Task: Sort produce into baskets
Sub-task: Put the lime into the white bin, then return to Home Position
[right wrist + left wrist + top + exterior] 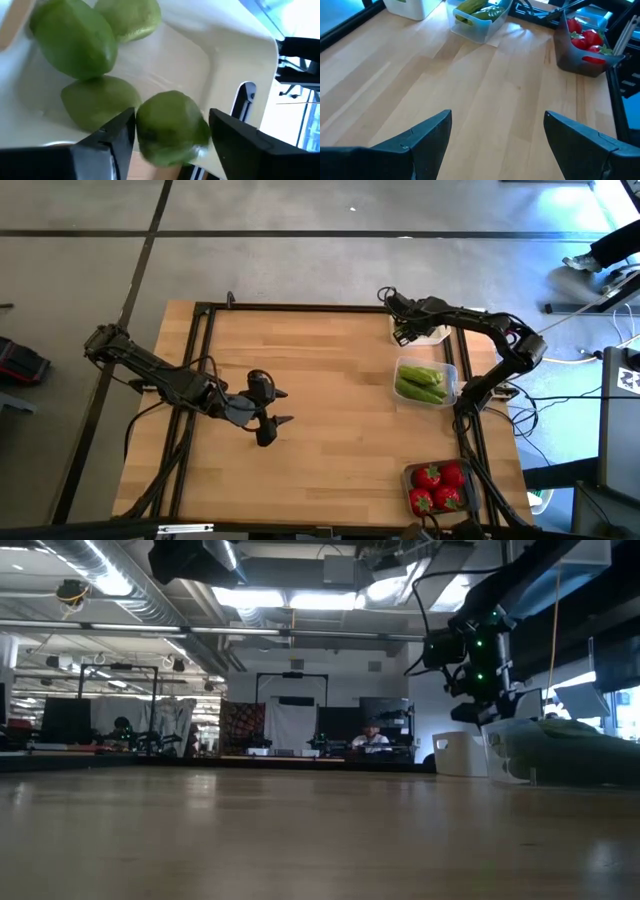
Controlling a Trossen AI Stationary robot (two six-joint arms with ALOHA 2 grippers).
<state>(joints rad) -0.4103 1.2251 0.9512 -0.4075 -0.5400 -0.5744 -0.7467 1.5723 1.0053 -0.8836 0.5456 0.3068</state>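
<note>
The left gripper (278,407) hovers spread over the table's (320,430) middle. Along the right edge, the right gripper (172,132), fingers apart around a lime (172,127), hangs over the white basket (235,60) at the far corner; pods fill the clear basket (452,375), tomatoes the grey basket (408,480).

Right gripper (398,319) reaches far forward, fingers apart — left gripper (278,407) open, mid-table.

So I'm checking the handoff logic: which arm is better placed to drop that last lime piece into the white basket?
The right. Its gripper is over the white basket with a lime piece between its fingers. The left gripper is open mid-table, away from the baskets.
</note>
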